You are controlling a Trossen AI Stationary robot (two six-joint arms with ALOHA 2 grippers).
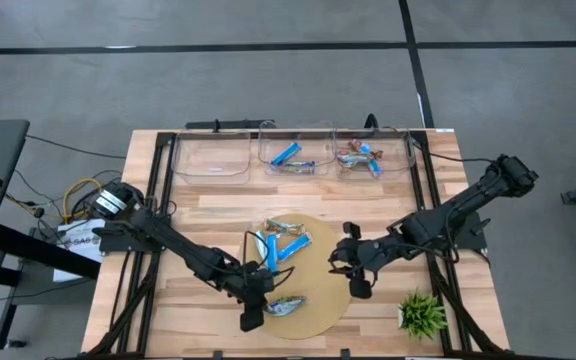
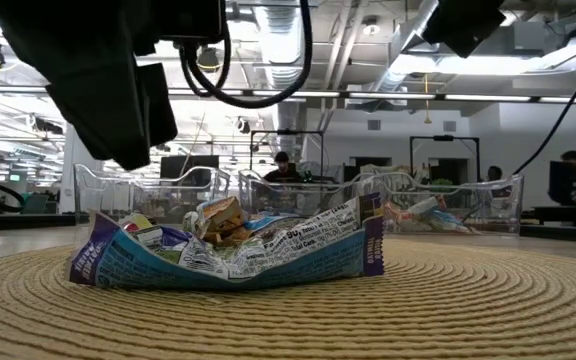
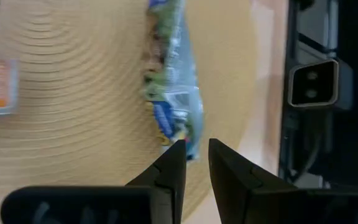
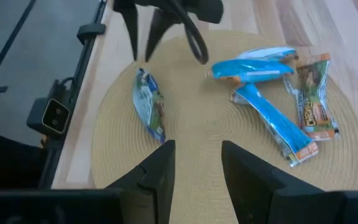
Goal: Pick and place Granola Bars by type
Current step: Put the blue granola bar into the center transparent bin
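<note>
From above, a wooden counter [image 1: 218, 205] carries a round woven mat [image 1: 318, 300] at the near middle. The left pincer [image 1: 252, 318] hangs over the mat's near-left edge, just beside a lone blue-green bar [image 1: 285, 306]. The right pincer [image 1: 360, 283] waits at the mat's right edge. More granola bars [image 1: 280, 241] lie clustered on the mat's far part. Three clear bins [image 1: 293, 155] line the far edge: the left looks empty, the middle and right hold bars, probably by type.

At counter level, the lone bar [image 2: 233, 250] lies crumpled on the mat, nothing gripping it.

The left wrist view shows its fingers [image 3: 169, 171] slightly parted, empty, lined up at the bar's [image 3: 173, 93] end, likely to grasp it.

The right wrist view shows its fingers [image 4: 160, 168] apart and empty, facing the bars [image 4: 272, 93]
</note>
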